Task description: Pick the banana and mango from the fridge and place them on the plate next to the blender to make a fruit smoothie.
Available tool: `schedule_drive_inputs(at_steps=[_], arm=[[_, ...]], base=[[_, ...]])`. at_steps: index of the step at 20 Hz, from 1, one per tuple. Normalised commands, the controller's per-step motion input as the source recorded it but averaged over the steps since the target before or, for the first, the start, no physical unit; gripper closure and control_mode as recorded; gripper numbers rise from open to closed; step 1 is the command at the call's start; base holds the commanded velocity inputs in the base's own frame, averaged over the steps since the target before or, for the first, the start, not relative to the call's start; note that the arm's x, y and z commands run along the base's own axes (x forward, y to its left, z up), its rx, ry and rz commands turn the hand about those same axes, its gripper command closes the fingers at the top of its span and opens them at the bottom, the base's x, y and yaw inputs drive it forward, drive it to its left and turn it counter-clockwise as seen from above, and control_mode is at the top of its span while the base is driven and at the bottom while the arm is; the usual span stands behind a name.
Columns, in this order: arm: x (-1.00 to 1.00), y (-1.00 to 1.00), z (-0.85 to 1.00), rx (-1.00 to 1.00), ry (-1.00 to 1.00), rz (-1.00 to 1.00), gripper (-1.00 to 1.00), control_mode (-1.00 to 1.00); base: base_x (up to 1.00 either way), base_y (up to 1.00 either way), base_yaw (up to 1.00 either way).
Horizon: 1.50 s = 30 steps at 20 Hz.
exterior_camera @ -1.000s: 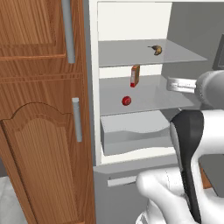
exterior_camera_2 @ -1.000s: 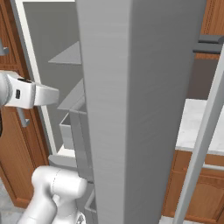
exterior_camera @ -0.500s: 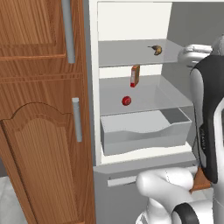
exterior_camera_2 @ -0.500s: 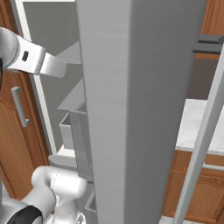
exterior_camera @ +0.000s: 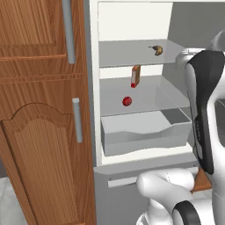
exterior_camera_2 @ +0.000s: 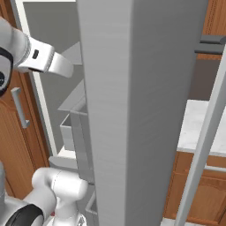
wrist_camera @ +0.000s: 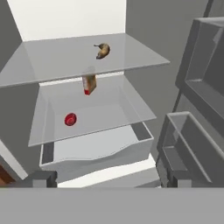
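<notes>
Kitchen cabinets of brown wood stand to the left of the open fridge, whose white inside shows two grey shelves and a pale drawer below them. On the upper shelf lies the banana, toward the right and back; on the lower shelf the mango sits toward the left, with an orange-red carton upright behind it. Both fruits lie untouched, so I judge the task is at its first step, the reach for the first fruit. The arm is raised upright at the right side of the fridge opening, the hand at about upper-shelf height and looking down into the shelves from outside. The jaws are spread wide and hold nothing. The next move calls for bringing the hand forward into the fridge and lining the jaws around one fruit, probably the banana, without knocking the shelf edge.
</notes>
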Motion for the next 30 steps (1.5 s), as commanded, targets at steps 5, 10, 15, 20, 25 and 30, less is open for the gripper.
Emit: schedule_drive_inputs(at_steps=[5, 10, 15, 20, 25, 30], arm=[[0.48, -0.19, -0.06, -0.01, -0.01, 0.0, -1.0, -1.0], [0.54, -0.22, 0.0, 0.0, 0.0, 0.0, -1.0, -1.0], [0.55, -0.28, 0.0, 0.0, 0.0, 0.0, -1.0, -1.0], [0.59, -0.25, 0.0, 0.0, 0.0, 0.0, -1.0, -1.0], [0.59, -0.12, -0.06, 0.0, 0.0, 0.0, -1.0, -1.0], [0.63, -0.02, -0.1, 0.0, 0.0, 0.0, -1.0, -1.0]], base=[[0.0, 0.0, 0.0], [0.0, 0.0, 0.0], [0.0, 0.0, 0.0], [0.0, 0.0, 0.0], [0.0, 0.0, 0.0], [0.0, 0.0, 0.0]])
